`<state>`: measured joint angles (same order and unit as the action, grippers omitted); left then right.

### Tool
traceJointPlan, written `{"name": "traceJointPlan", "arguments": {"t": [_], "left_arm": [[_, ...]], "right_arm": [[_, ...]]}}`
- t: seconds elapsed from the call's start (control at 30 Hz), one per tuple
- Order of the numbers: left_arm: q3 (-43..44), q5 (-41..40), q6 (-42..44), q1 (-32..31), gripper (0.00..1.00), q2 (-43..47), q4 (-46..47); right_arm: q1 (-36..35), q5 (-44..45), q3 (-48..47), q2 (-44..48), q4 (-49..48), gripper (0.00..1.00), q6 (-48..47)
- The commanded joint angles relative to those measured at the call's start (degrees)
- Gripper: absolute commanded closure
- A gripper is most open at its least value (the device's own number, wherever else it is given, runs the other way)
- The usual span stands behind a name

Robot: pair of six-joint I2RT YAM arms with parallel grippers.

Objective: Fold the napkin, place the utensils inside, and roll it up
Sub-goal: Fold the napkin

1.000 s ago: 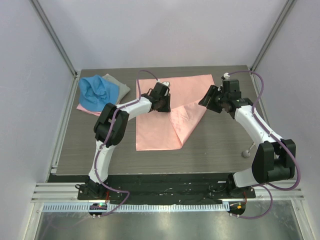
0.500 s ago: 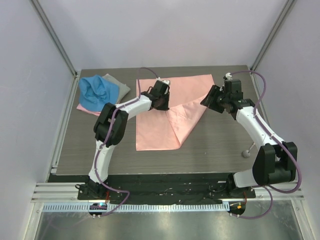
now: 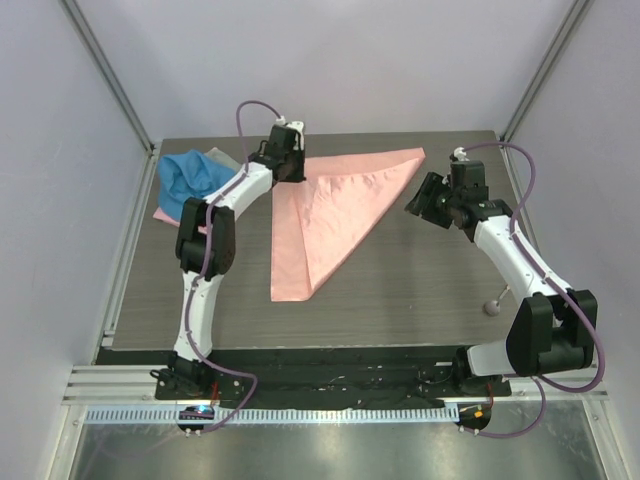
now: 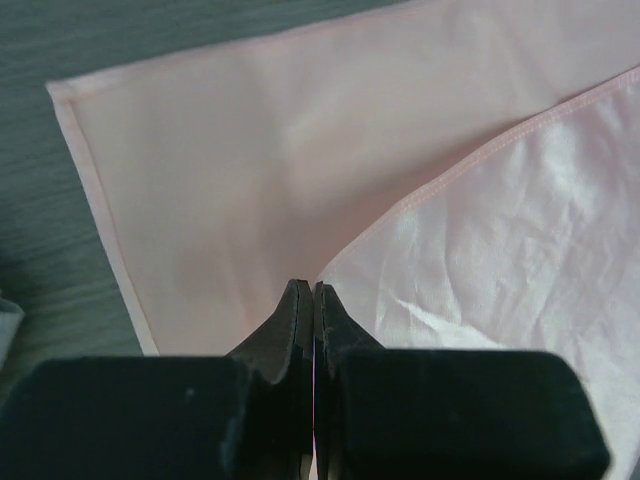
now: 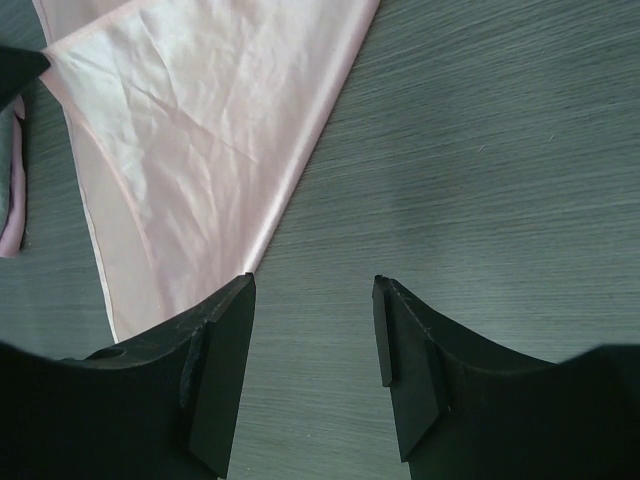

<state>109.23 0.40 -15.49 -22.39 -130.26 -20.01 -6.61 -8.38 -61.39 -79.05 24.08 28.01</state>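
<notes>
Pinching the folded-over corner of the shiny salmon-pink satin napkin, the left tool is closed tight, likely to lay a triangle onto the layer below. The right tool hangs part-open, empty, napkin edge just left.

At the bottom centre, the left gripper has its jaws pressed together on a corner of the pink napkin. That folded-over layer's hem climbs to the upper right. Dark table shows along the left and top.
</notes>
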Motion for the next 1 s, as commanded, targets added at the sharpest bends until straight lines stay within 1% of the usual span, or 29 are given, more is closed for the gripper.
{"name": "traceJointPlan", "arguments": {"t": [0.0, 0.17, 0.4, 0.63, 0.97], "left_arm": [[7.8, 2.1, 6.0, 1.5, 1.00, -4.5, -4.1], [16.3, 3.1, 7.5, 3.4, 1.00, -9.5, -6.6], [22.9, 4.3, 8.5, 6.1, 1.00, -14.1, -6.0], [23.2, 6.4, 7.6, 8.1, 1.00, -15.0, -2.5], [25.5, 6.5, 7.3, 10.0, 1.00, -17.0, 0.9]], "right_arm": [[0.2, 1.5, 0.3, 2.0, -0.6, 0.42, -0.9], [0.2, 2.3, 0.6, 2.1, -0.7, 0.42, -0.5], [0.3, 3.8, 1.5, 2.2, -0.7, 0.41, 0.2], [0.3, 4.0, 1.9, 1.4, -0.9, 0.41, 0.9], [0.3, 4.5, 2.3, 0.5, -0.8, 0.41, 1.4]]}}
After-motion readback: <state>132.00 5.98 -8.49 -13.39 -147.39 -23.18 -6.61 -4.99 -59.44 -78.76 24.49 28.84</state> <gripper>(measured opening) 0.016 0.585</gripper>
